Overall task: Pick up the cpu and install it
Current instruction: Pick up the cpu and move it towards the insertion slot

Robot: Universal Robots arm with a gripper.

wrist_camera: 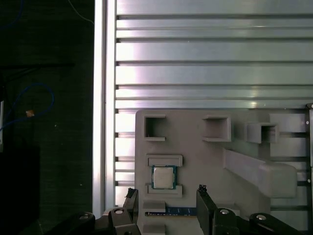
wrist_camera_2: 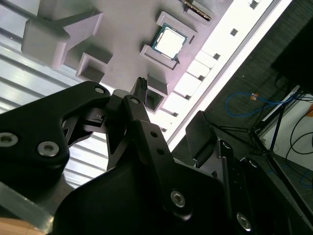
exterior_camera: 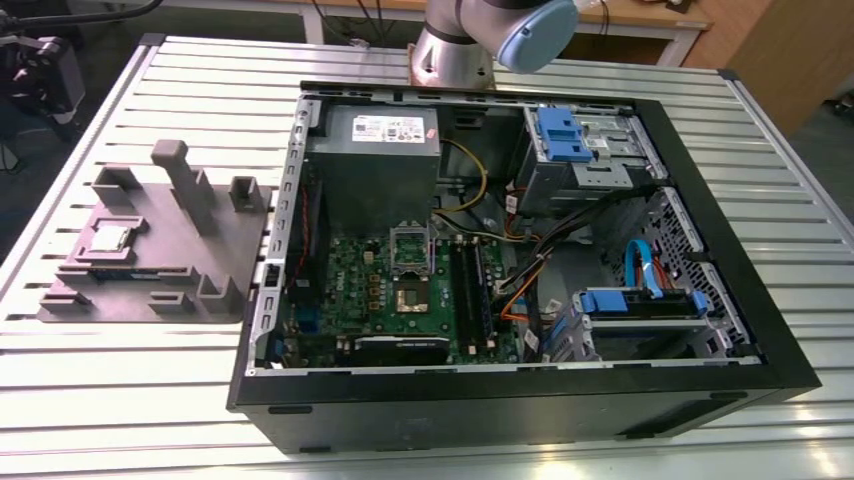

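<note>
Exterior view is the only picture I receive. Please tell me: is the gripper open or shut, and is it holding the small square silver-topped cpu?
Observer: In the first wrist view the black two-finger gripper is open and holds nothing.
Operator: Then where does the cpu lie, compared with the fingers?
Observer: The small square silver-topped cpu sits in its recess on the grey plastic fixture, in line with the gap between the fingertips and touching neither of them.

I'm looking over a ribbed metal worktop (exterior_camera: 120, 400), glare bright on its slats. Past its edge lies dark floor (wrist_camera: 49, 171) with a blue cable (wrist_camera: 39, 85). A wooden panel (exterior_camera: 781, 40) stands behind.
</note>
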